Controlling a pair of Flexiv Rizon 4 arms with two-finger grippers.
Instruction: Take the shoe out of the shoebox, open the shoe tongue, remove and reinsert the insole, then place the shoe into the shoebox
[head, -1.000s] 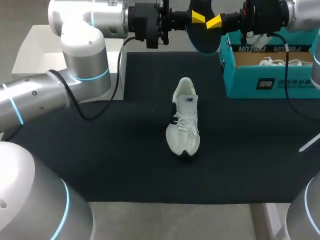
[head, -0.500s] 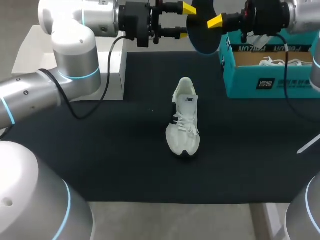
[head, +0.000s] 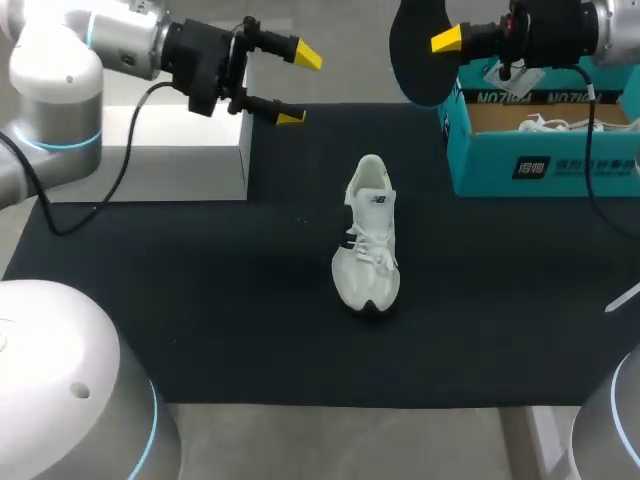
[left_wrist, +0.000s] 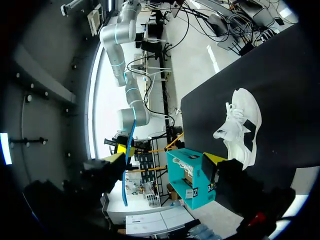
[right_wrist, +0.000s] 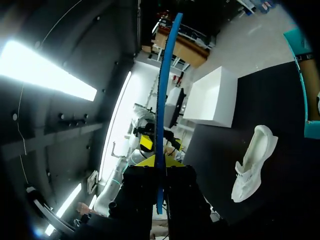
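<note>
A white shoe lies on the black mat, toe toward the front edge. It also shows in the left wrist view and the right wrist view. Up at the back, my right gripper is shut on a dark blue insole, held on edge above the mat. Seen edge-on, the insole rises from between the right gripper's fingers. My left gripper hangs open and empty left of the insole. From the left gripper, the insole is a thin blue strip. The teal shoebox stands at the back right.
A white box stands at the mat's back left corner. Inside the shoebox lie white laces of another shoe. Bare black mat surrounds the shoe on all sides.
My left gripper has let go of the insole, opened wide and drawn back to the left. The right gripper keeps the insole, which has shifted slightly right.
</note>
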